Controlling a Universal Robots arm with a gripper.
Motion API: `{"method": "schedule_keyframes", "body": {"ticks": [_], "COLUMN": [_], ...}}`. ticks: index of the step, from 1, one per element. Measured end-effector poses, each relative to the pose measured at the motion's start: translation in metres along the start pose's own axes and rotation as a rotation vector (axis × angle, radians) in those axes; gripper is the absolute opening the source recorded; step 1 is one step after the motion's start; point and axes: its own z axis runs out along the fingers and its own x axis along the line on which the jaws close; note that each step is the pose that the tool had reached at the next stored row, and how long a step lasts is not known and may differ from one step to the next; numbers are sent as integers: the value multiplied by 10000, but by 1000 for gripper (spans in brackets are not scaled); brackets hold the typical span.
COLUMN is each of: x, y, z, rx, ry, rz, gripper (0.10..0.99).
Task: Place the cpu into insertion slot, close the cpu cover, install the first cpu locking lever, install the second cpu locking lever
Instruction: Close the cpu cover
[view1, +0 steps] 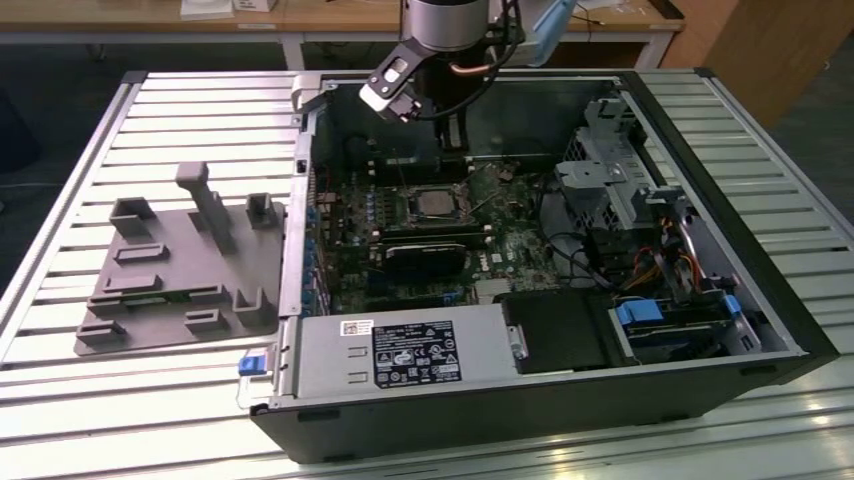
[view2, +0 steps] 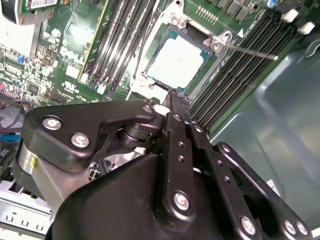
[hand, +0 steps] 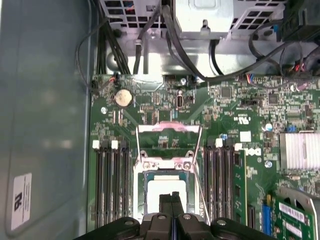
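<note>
Now end effector (hand: 172, 196) pinched narrow, empty, close over the cpu (hand: 159, 192). It sits in the insertion slot (hand: 141, 197); the cpu cover (hand: 170, 128) is flipped open beyond. Exterior view: 1 grey tray (view1: 174, 270) at 9 o'clock of the computer case (view1: 534, 420), both on the tabletop (view1: 134, 425).

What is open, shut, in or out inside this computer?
cpu: sitting in the slot.
cover: flipped open.
lever: released, sticking out.
gripper: shut, empty, over the cpu.
case: side open.
</note>
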Motion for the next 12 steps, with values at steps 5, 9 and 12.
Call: {"method": "schedule_keyframes", "body": {"ticks": [5, 9, 12], "x": [2, 2, 3], "y": [81, 144, 190], "z": [7, 13, 17], "rx": [0, 0, 0], "ry": [1, 0, 1], "rz": [-1, -1, -1], "gripper": [102, 102, 102]}}
